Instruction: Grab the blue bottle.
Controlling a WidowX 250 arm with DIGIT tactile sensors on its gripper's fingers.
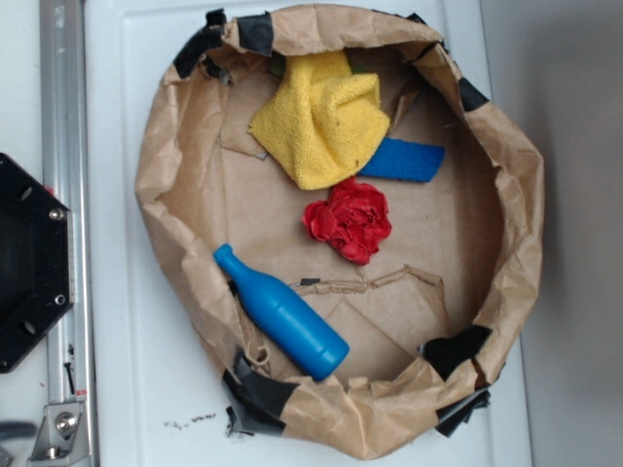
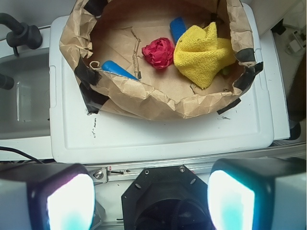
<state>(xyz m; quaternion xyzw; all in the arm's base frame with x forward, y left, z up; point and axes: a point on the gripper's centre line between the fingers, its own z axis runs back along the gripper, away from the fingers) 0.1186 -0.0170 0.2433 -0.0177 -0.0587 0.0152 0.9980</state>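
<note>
Brown paper basin (image 1: 506, 185) holds the blue bottle (image 1: 282, 313), yellow cloth (image 1: 321, 117), red flower (image 1: 350, 220); gripper (image 2: 152, 201) open, empty.

The place looked like a robot test bench in a lab rather than a home. A white plastic slab (image 2: 158, 136) served as the worktop, lying ahead of the gripper (image 2: 151, 201), with a bolted aluminium rail (image 1: 60, 117) and a black mounting plate (image 1: 29, 263) between the two. On the slab sat a makeshift brown-paper basin (image 1: 161, 185) patched with black tape.
</note>
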